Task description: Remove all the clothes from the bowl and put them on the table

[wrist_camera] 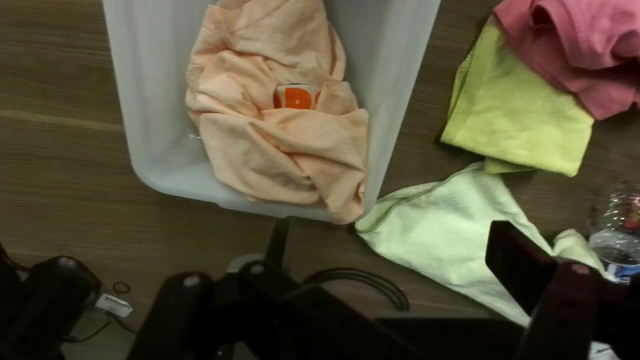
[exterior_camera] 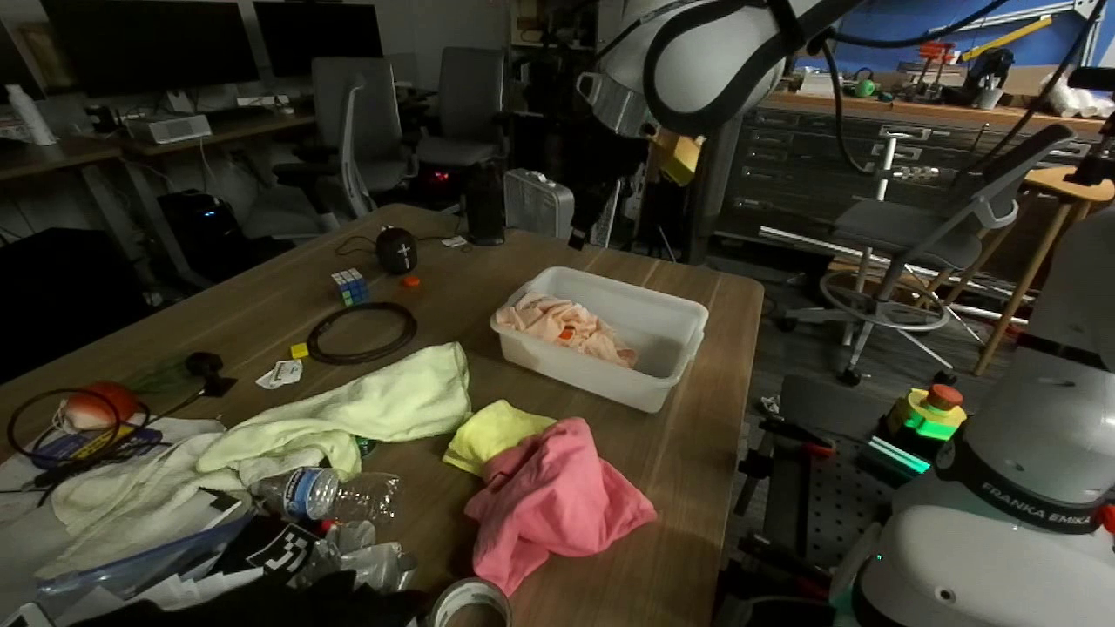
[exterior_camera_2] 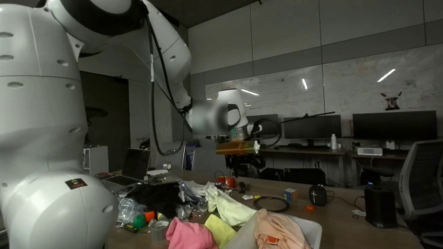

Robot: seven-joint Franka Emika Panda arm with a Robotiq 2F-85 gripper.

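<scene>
The bowl is a white plastic bin (exterior_camera: 584, 376) on the wooden table (exterior_camera: 684, 488). A crumpled peach cloth (exterior_camera: 557, 324) with an orange print lies in one end of it; the wrist view also shows the peach cloth (wrist_camera: 280, 150) in the bin (wrist_camera: 150, 150). A pink cloth (exterior_camera: 562, 509), a yellow cloth (exterior_camera: 498, 433) partly under it, and a long pale green cloth (exterior_camera: 396, 396) lie on the table beside the bin. My gripper (wrist_camera: 392, 245) is open and empty. In an exterior view the gripper (exterior_camera: 582, 228) hangs above the table, beyond the bin.
A coiled cable (exterior_camera: 361, 333), a Rubik's cube (exterior_camera: 350, 286), a round speaker (exterior_camera: 396, 250) and a dark upright speaker (exterior_camera_2: 380, 207) stand on the table. A plastic bottle (exterior_camera: 348, 495), a tape roll (exterior_camera: 470, 603) and clutter crowd one end. The table's edge runs close beside the bin.
</scene>
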